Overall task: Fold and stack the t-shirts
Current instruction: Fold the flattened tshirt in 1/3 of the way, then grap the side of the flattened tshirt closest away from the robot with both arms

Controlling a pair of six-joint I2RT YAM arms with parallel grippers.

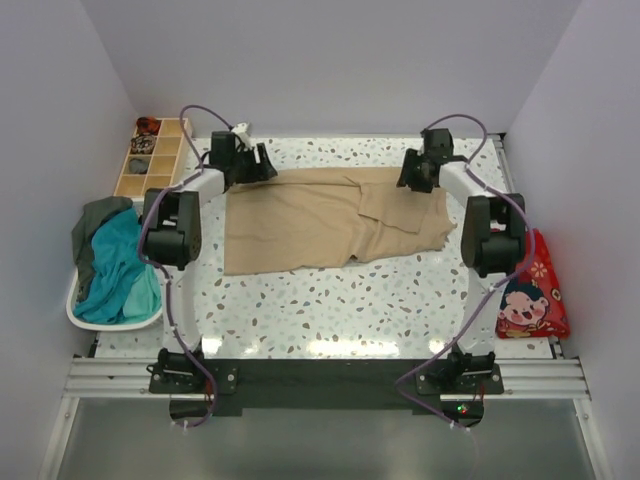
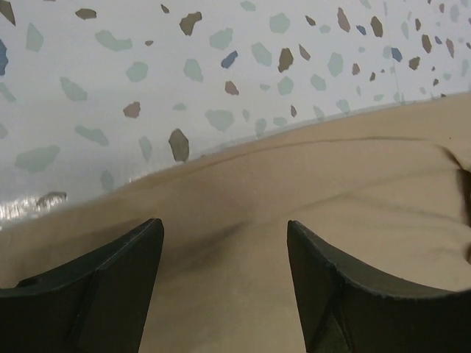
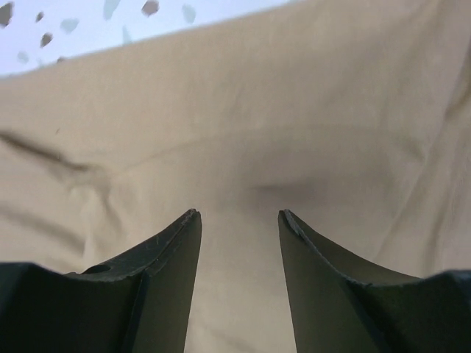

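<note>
A large sandy-beige t-shirt point(image 1: 320, 225) lies spread on the speckled table, partly folded, with a flap over its right half. My left gripper point(image 1: 262, 166) is open just above the shirt's far left edge; in the left wrist view point(image 2: 224, 235) its jaws stand apart over beige cloth point(image 2: 309, 191). My right gripper point(image 1: 416, 180) is open low over the shirt's far right part; in the right wrist view point(image 3: 239, 217) its jaws stand apart over cloth point(image 3: 243, 125). A teal shirt point(image 1: 118, 270) and a dark grey-green shirt point(image 1: 92, 225) lie in the white basket.
The white basket point(image 1: 100, 320) sits at the table's left edge. A wooden compartment tray point(image 1: 150, 160) stands at the back left. A red printed bag point(image 1: 530, 290) lies at the right edge. Walls close in on three sides.
</note>
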